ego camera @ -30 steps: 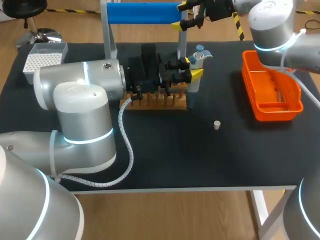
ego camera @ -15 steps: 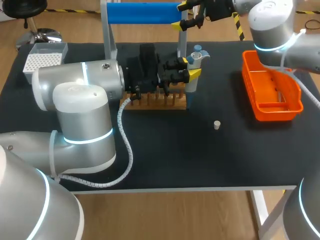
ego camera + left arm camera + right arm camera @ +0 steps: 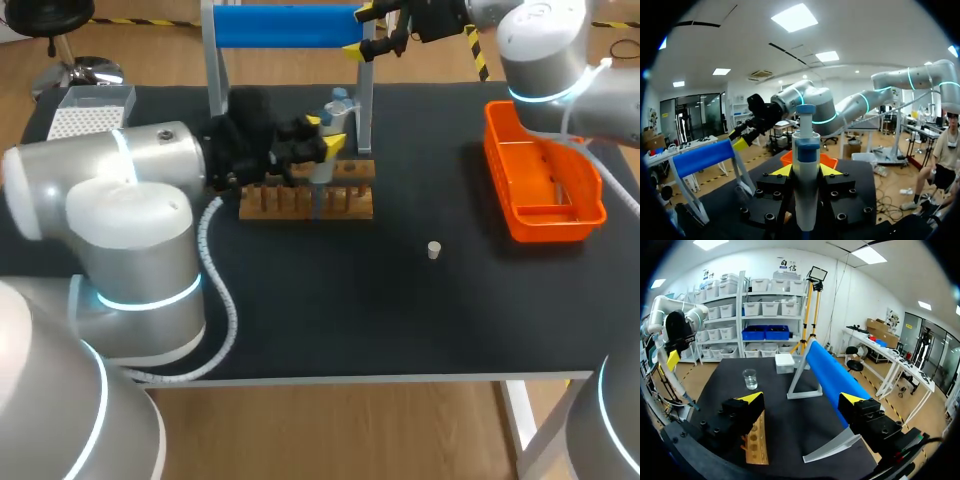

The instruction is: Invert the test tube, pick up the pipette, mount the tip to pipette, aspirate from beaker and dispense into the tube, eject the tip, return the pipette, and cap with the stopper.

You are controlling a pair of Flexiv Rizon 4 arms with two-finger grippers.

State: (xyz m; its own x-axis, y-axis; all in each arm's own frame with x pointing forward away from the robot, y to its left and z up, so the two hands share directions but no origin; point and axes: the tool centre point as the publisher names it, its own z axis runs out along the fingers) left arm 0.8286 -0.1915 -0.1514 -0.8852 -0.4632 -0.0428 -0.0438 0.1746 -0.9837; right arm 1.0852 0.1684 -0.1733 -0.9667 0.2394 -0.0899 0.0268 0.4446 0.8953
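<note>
Left tool (image 3: 322, 133) grips the upright pipette (image 3: 806, 165) between both fingers, over the wooden rack (image 3: 305, 200) on the desk (image 3: 330, 300). Right tool (image 3: 360, 32) gapes wide, beside the blue bar (image 3: 288, 25).

One wooden rack (image 3: 305, 200) anchors the black worktop (image 3: 330, 320). Around the rack: one pipette (image 3: 340, 103), one white stopper (image 3: 434, 249), one orange basket (image 3: 497, 140), one tip box (image 3: 85, 112), one beaker (image 3: 749, 378), one blue-barred stand (image 3: 285, 25). Two claws share the scene: left claw (image 3: 325, 133), right claw (image 3: 360, 30).
</note>
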